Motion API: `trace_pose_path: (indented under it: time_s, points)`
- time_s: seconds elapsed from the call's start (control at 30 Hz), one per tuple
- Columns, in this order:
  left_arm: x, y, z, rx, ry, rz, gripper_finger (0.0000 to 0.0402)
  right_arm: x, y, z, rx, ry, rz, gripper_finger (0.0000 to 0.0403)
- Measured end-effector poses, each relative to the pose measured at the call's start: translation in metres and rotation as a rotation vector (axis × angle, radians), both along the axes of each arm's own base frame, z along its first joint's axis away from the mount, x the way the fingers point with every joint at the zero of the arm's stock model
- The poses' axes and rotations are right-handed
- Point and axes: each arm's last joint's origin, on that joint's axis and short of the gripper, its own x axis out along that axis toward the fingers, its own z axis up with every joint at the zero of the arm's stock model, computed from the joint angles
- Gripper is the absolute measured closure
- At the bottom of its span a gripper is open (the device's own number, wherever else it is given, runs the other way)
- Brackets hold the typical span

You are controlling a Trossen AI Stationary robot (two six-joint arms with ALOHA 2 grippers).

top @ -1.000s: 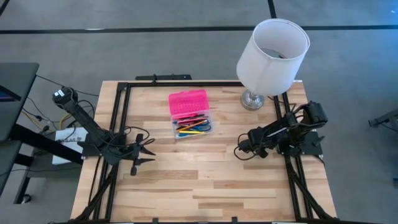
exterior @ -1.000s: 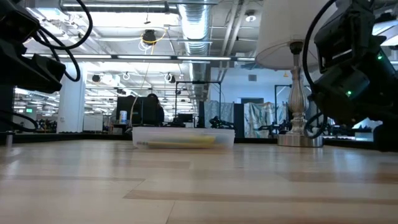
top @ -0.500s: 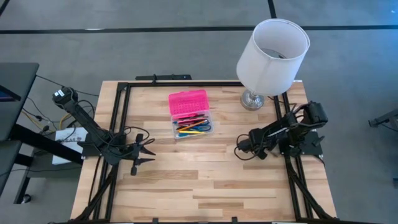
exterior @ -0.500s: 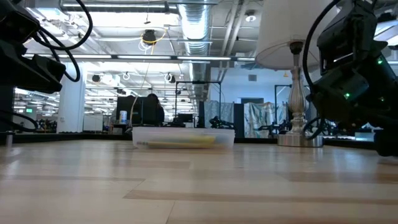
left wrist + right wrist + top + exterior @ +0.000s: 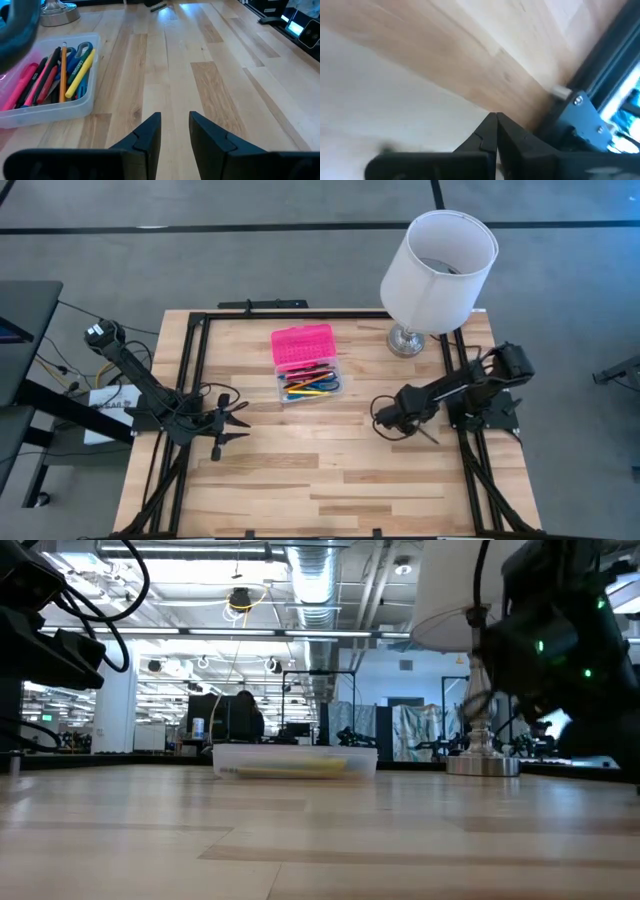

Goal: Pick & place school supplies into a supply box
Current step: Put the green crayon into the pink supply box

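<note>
Top view: pencil case (image 5: 308,377) near table (image 5: 330,480) centre-rear, hot-pink lid (image 5: 302,346) swung open behind clear base; pens, markers & blue-handled scissors (image 5: 75,52) lie inside. L gripper (image 5: 237,422) low at table's left side, fingers (image 5: 148,135) slightly apart, empty. R gripper (image 5: 378,420) right of case, fingers pressed together, empty. White lamp (image 5: 437,260) at rear right.

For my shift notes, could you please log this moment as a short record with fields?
supply box: open pencil case, pink lid folded back
contents: pens, markers and scissors lying inside
left gripper: open, empty, over bare wood
right gripper: shut, empty, near table's right rail
bystander: lamp at far right corner
</note>
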Motion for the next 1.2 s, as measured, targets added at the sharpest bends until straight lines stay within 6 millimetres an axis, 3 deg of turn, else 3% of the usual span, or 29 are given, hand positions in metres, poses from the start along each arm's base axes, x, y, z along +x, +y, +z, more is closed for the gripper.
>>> trace_pose_path:
  time_s: [0.3,0.47,0.6,0.93,1.2]
  points:
    - [0.0,0.0,-0.001,-0.017,0.01,-0.004,0.0306,-0.003,0.021,0.049,0.038,-0.385,0.028,0.0403]
    - [0.0,0.0,-0.001,-0.024,0.01,-0.001,0.0306,-0.01,0.034,0.064,0.086,-0.523,0.011,0.0402]
    - [0.0,0.0,-0.001,-0.024,0.01,-0.001,0.0306,-0.014,0.045,0.057,0.129,-0.507,0.008,0.0382]
    - [0.0,0.0,-0.001,-0.018,0.007,0.004,0.0306,-0.009,0.073,0.028,0.204,-0.46,0.091,0.0288]
    - [0.0,0.0,-0.001,-0.012,0.005,0.007,0.0306,-0.009,0.082,0.017,0.258,-0.395,0.085,0.0247]
